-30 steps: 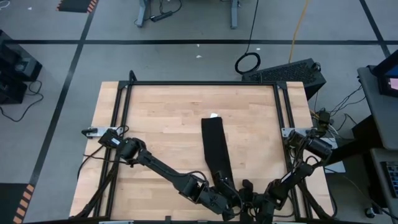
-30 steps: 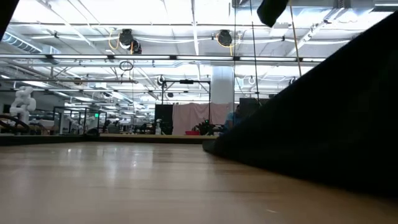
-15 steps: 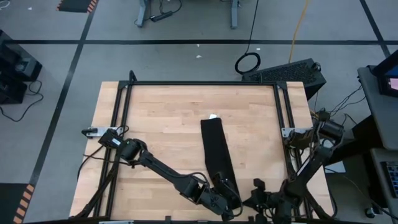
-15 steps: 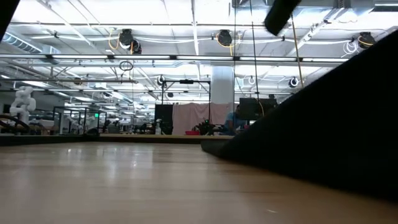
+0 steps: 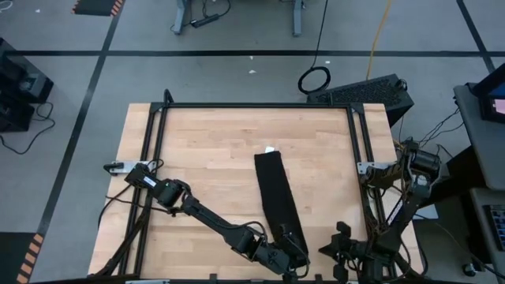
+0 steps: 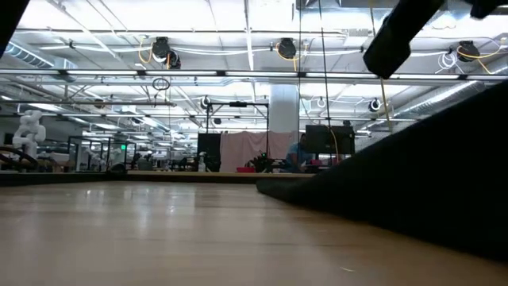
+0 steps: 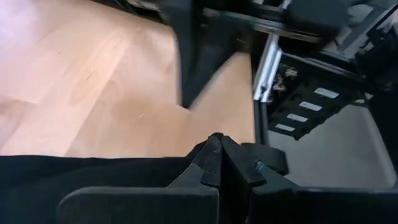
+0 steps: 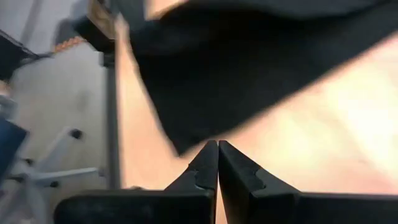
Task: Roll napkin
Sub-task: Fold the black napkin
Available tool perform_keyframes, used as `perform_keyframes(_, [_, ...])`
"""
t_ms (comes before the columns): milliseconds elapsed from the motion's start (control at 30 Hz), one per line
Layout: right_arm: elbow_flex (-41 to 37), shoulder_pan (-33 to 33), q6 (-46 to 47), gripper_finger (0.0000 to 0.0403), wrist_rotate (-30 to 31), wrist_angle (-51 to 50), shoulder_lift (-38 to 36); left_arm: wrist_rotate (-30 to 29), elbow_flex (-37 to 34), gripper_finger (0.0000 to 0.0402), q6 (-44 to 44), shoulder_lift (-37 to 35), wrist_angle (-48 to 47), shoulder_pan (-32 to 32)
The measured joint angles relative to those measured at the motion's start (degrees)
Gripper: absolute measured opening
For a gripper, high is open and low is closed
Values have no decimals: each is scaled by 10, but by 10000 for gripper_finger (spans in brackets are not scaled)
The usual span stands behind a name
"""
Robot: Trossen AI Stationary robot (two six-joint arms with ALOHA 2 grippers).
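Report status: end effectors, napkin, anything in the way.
Left end effector shut at the napkin's near end, grip unclear. Right end effector shut, empty, beside it. Napkin unrolled, near end raised. Nothing in the way.

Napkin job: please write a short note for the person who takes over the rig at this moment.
Left gripper: shut, at the near end of the napkin; whether it pinches cloth cannot be told.
Right gripper: shut, empty, beside the near end, apart from the cloth.
Napkin: a long black strip, sloping up from the wooden table to a raised near end, white tag at the far end.
Done: no roll visible.
Left: roll the strip from the near end.
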Motion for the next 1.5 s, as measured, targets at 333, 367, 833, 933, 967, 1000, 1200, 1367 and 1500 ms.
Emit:
perform_keyframes(333, [1,-20,-61,4,15,259,118,-3,0,4,11,0,33,10])
perform_keyframes(367, [1,-24,-61,4,15,271,127,-1,0,4,11,0,34,11])
perform_keyframes(833, [2,-37,-78,4,-11,301,164,25,0,4,11,31,82,17])
perform_keyframes(933, [2,-37,-79,4,-12,301,165,30,0,6,11,34,93,22])
perform_keyframes(967, [2,-37,-79,4,-12,301,165,31,0,8,11,36,93,23])
perform_keyframes(1000, [2,-37,-79,4,-13,301,165,31,0,12,11,36,92,24])
perform_keyframes(1200, [2,-37,-79,4,-14,303,166,33,1,56,11,42,81,23])
perform_keyframes(1367, [1,-37,-79,4,-16,304,166,30,0,126,2,50,85,21])
perform_keyframes(1500, [1,-37,-79,4,-20,304,162,26,0,174,-36,51,85,22])
